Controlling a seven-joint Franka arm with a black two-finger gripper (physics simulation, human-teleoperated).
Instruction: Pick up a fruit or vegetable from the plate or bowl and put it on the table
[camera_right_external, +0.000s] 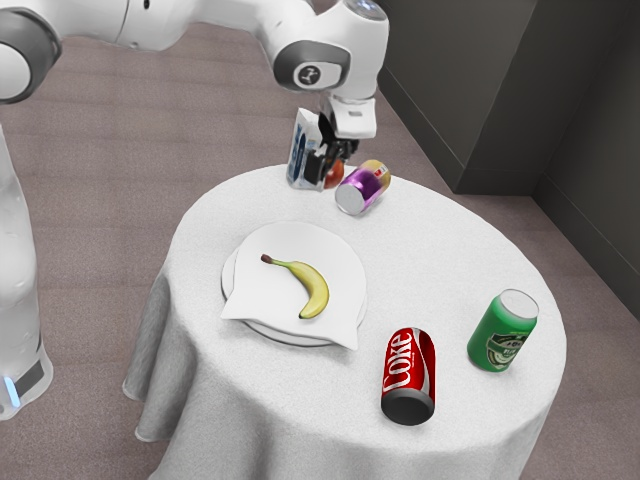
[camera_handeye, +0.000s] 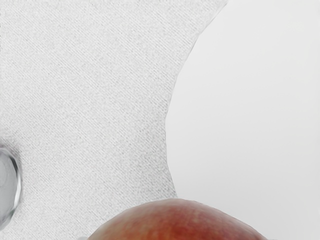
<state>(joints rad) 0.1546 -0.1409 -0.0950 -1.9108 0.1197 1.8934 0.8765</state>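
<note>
At the table's far side, beside the purple can, my gripper (camera_right_external: 329, 166) points down, shut on a red apple (camera_right_external: 334, 175). One finger partly covers the apple. The top of the apple (camera_handeye: 177, 220) looms large at the wrist view's lower edge. Whether its underside touches the table cannot be told. A yellow banana (camera_right_external: 312, 287) lies on a white napkin over the round plate (camera_right_external: 230, 287). The plate's white napkin (camera_handeye: 245, 110) is also visible in the wrist view.
Around the gripper stand a blue-and-white carton (camera_right_external: 300, 152) and a purple can (camera_right_external: 362, 189) lying on its side, with a yellowish far end. A red Coke can (camera_right_external: 409, 372) and a green can (camera_right_external: 502, 331) are near the round white table's (camera_right_external: 460, 260) front.
</note>
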